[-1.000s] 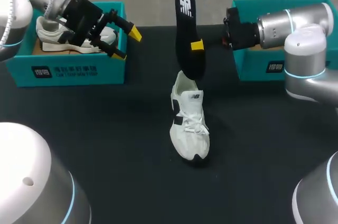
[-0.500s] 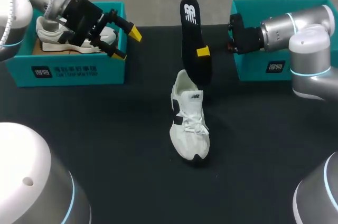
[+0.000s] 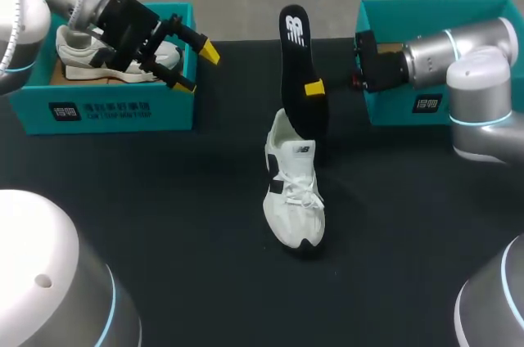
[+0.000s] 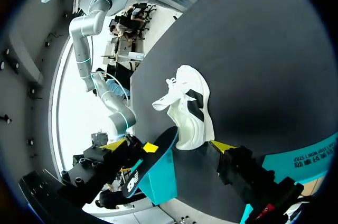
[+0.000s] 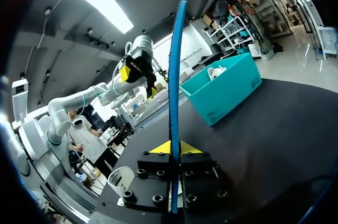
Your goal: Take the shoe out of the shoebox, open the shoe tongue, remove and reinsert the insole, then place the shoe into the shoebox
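One white shoe (image 3: 293,191): resting on its sole at the middle of the table, outside both boxes, toe toward the robot, laces loose.
Insole (image 3: 299,69): black, held upright and edge-on to the right wrist camera; lower end at the shoe's heel opening, contact there not determinable.
Right gripper (image 3: 313,89): clamped on the insole from both faces, yellow tips at about mid-length; arm entering level from the right.
Left gripper (image 3: 199,67): fingers spread, nothing between them; positioned over the right-hand end of the left shoebox, well apart from the shoe.
Left shoebox (image 3: 106,105): teal, at the far left of the table, containing a second white shoe (image 3: 90,56).
Right shoebox (image 3: 426,15): teal, at the far right, behind the right arm; contents hidden.
Table (image 3: 180,200): black surface.
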`<action>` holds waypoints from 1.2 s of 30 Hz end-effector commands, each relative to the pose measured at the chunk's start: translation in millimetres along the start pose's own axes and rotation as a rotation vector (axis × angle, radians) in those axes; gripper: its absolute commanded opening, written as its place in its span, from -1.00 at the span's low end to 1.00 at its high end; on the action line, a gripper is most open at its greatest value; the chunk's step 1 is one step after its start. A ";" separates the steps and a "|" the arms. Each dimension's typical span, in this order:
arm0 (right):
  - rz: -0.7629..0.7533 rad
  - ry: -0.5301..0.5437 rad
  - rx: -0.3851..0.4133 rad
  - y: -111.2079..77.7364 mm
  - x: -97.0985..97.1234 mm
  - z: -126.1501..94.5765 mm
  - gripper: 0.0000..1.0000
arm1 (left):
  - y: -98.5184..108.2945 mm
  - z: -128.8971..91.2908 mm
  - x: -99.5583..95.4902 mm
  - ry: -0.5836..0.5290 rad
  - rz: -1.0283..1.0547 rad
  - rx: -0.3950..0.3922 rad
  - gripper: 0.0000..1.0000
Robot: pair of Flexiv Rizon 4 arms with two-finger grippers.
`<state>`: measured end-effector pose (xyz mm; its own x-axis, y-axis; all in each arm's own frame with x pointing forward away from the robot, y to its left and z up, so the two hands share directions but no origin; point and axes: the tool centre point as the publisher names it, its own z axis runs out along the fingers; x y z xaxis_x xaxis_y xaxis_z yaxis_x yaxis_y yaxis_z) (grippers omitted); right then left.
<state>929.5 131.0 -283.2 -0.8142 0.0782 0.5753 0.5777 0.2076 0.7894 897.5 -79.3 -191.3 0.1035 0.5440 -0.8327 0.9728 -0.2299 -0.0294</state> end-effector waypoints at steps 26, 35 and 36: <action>-0.016 -0.046 -0.038 19.7 8.0 14.7 -1.00 | 0.3 -0.6 0.1 0.003 0.001 0.001 1.00; 0.004 -0.042 -0.094 7.1 11.0 21.9 -1.00 | 0.3 -0.6 0.1 0.003 0.001 0.001 1.00; 0.005 -0.042 -0.093 5.7 10.9 22.1 -1.00 | 0.3 -0.6 0.1 0.003 0.001 0.001 1.00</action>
<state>927.7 153.0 -274.4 -0.8122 0.1116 0.5726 0.5831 0.1254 0.8027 897.5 -79.2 -191.2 0.1034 0.5441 -0.8326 0.9727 -0.2300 -0.0295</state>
